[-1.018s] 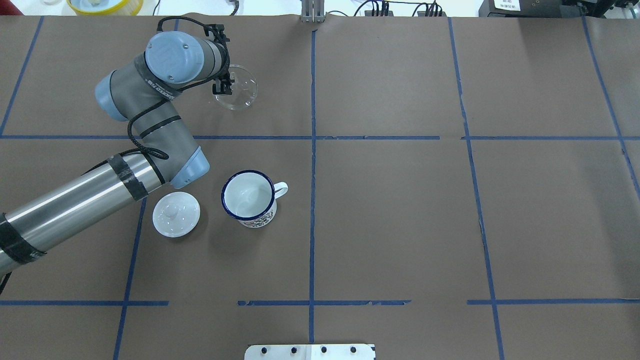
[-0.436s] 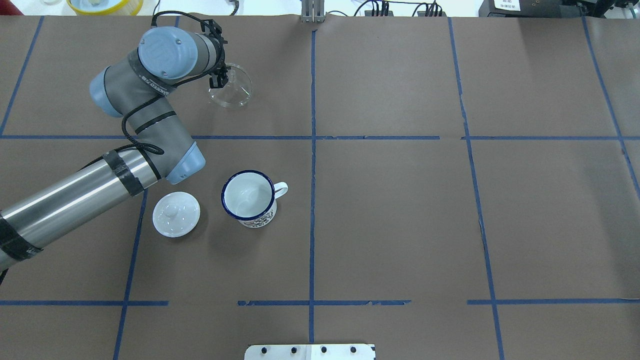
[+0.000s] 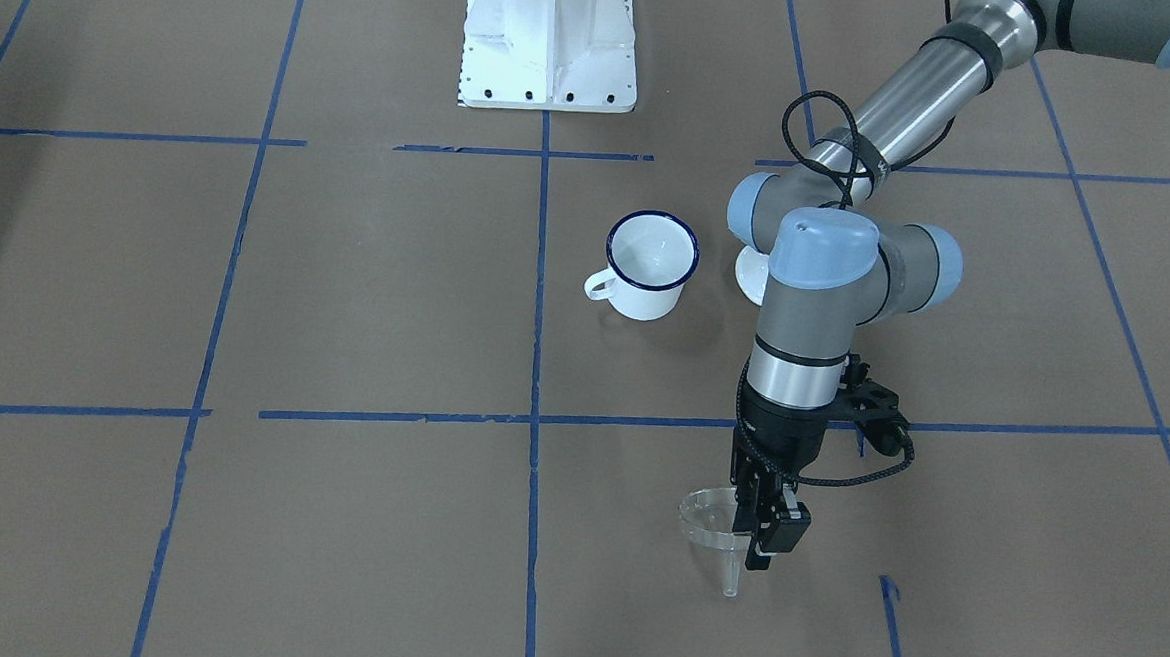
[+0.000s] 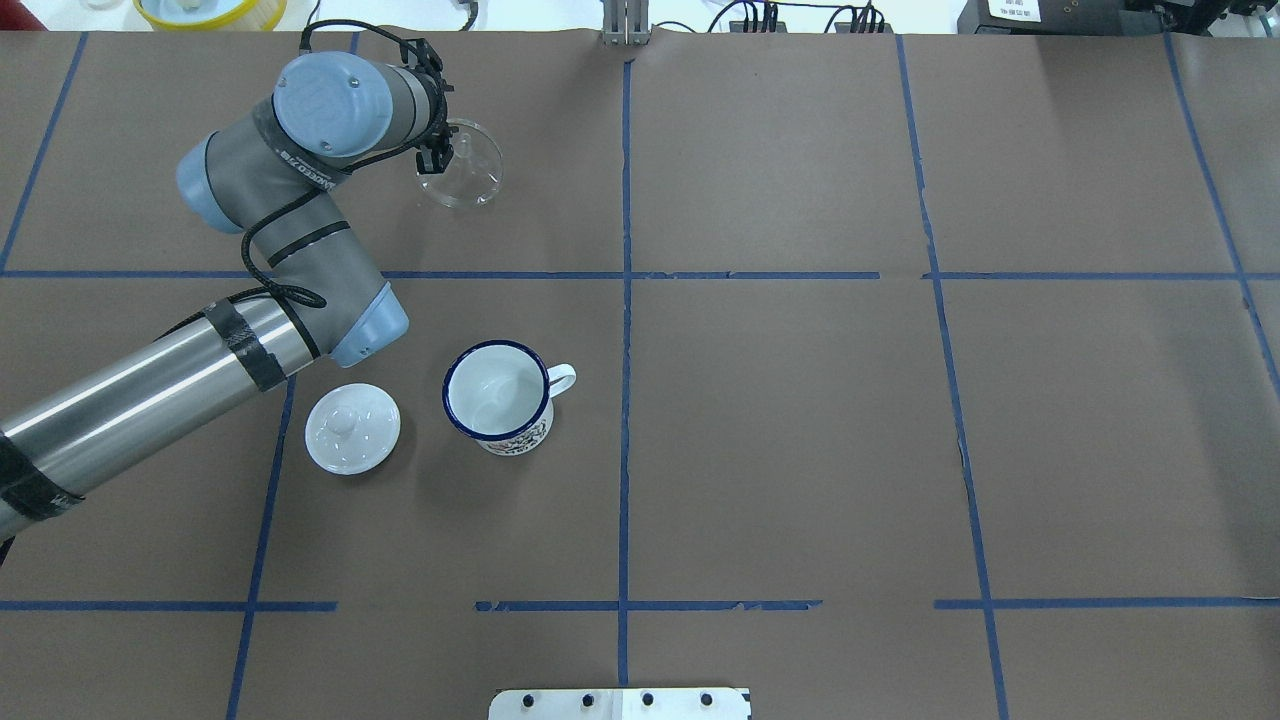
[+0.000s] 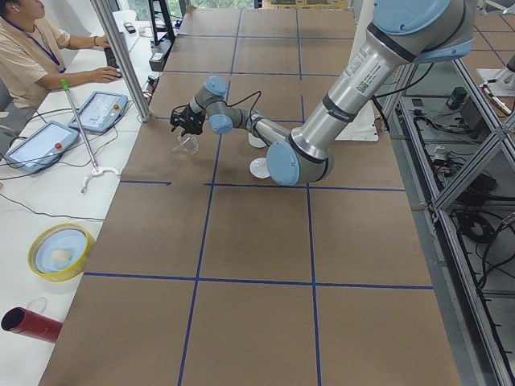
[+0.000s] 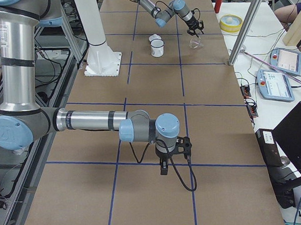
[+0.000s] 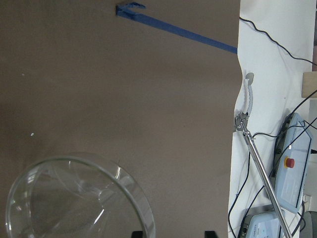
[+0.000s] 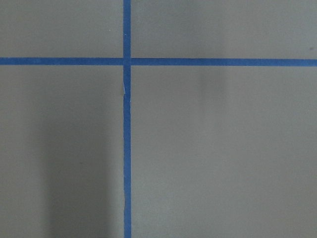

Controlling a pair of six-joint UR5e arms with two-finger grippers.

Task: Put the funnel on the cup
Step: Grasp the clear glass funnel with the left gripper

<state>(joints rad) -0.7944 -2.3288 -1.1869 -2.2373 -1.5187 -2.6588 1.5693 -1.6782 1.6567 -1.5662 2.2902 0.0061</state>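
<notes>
The clear funnel [image 4: 468, 172] is at my left gripper [image 4: 434, 160], which is part open and closing on its rim just above the brown table at the far left. In the front-facing view the funnel [image 3: 707, 518] sits beside the left gripper [image 3: 770, 541]. It fills the lower left of the left wrist view [image 7: 74, 198]. The white cup [image 4: 497, 392] with a blue rim stands upright nearer the robot, handle to the right, but to the left in the front-facing view [image 3: 652, 262]. My right gripper [image 6: 163, 168] shows only in the exterior right view, far from both; it is open.
A round white knobbed lid [image 4: 352, 428] lies just left of the cup, under the left arm's elbow. The robot's white base plate [image 4: 620, 703] is at the near edge. A yellow bowl [image 4: 210, 10] and cables sit beyond the far edge.
My left gripper has begun to close at the funnel and moved slightly left and farther away. The cup and lid have not moved.
</notes>
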